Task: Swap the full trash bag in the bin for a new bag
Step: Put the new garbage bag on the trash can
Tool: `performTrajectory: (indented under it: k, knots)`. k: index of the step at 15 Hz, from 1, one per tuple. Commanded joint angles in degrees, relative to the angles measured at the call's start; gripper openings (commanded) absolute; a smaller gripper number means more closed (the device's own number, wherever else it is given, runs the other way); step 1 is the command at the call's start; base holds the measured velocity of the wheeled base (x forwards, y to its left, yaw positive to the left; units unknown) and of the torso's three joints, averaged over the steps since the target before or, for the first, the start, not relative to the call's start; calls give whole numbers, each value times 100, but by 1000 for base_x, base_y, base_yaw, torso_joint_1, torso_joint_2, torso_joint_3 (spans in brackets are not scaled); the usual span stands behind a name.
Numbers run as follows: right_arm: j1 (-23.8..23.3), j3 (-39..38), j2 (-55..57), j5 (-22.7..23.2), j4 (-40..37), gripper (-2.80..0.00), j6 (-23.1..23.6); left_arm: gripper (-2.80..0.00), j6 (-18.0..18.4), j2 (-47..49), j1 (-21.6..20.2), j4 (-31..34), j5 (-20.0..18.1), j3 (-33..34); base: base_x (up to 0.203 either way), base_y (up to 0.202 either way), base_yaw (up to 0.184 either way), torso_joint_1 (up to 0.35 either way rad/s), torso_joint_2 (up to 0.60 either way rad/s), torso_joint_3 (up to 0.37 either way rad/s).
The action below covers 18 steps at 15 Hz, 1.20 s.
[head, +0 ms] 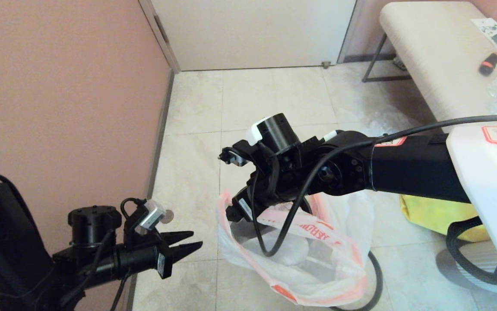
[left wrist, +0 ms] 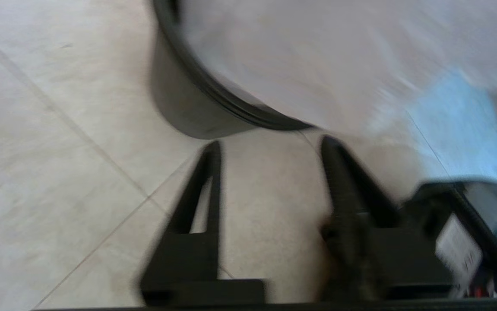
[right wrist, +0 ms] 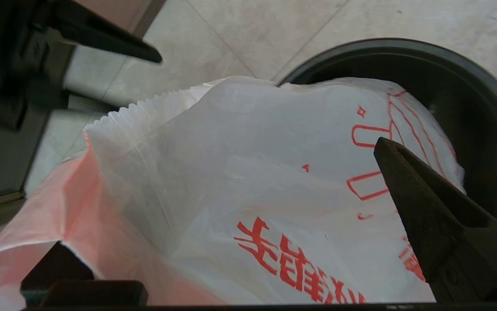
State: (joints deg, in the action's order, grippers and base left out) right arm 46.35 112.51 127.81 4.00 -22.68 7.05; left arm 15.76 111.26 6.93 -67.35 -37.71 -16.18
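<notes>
Lower centre of the head view: the thin white plastic bag with red-orange print (head: 313, 255) stands with its mouth spread, draped in and over the small round black waste bin with its thin dark grey hoop rim (right wrist: 481, 86), which shows mostly as a dark curve below and right of the bag.

Step in hand, as you can judge it: fitting the bag into the bin. Whether this is the new liner or the full one cannot be told from these frames; some pale contents show through it.

Right gripper (right wrist: 248, 224): reaches in from the right of the head view, angled down over the bag mouth. Jaws stand wide, straddling the upper fold of the bag, one finger on each side; nothing is pinched.

Left gripper (head: 185, 245): lower left of the head view, angled down, pointing toward the bag, just beside its edge but apart from it. Jaws part-way open, empty.

Next move calls for you to close one gripper on the bag's free edge and draw it outward over the hoop, keeping the film slack enough not to tear. Watch the black cable (head: 283, 224) hanging into the bag mouth.
</notes>
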Motion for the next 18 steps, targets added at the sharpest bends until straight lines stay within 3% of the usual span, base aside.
performTrajectory:
  k: [1,3,4,6,10,13,15,18]
  knots:
    - [15,-1,43,31,-8,0,7,0,154,362,-32,-664,-218,375,0,0,0,0,0,0]
    - [-3,-1,51,53,-8,0,7,0,343,988,-67,-1746,-461,684,0,0,0,0,0,0]
    - [-3,-1,44,123,-8,0,0,0,496,1254,-45,-1901,-519,809,0,0,0,0,0,0]
    - [-12,-1,25,189,-8,0,-1,0,1005,1368,55,-2030,-714,915,0,0,0,0,0,0]
    - [-85,23,-80,375,-8,0,7,0,1027,1212,493,-2031,-690,494,0,0,0,0,0,0]
    - [-108,26,-36,444,10,0,7,0,800,1180,517,-2031,-698,321,0,0,0,0,0,0]
    - [-131,26,-45,602,53,0,-1,0,298,1113,560,-2031,-710,117,0,0,0,0,0,0]
    - [-161,-25,-139,601,-39,0,-22,0,131,819,611,-2031,-704,200,0,0,0,0,0,0]
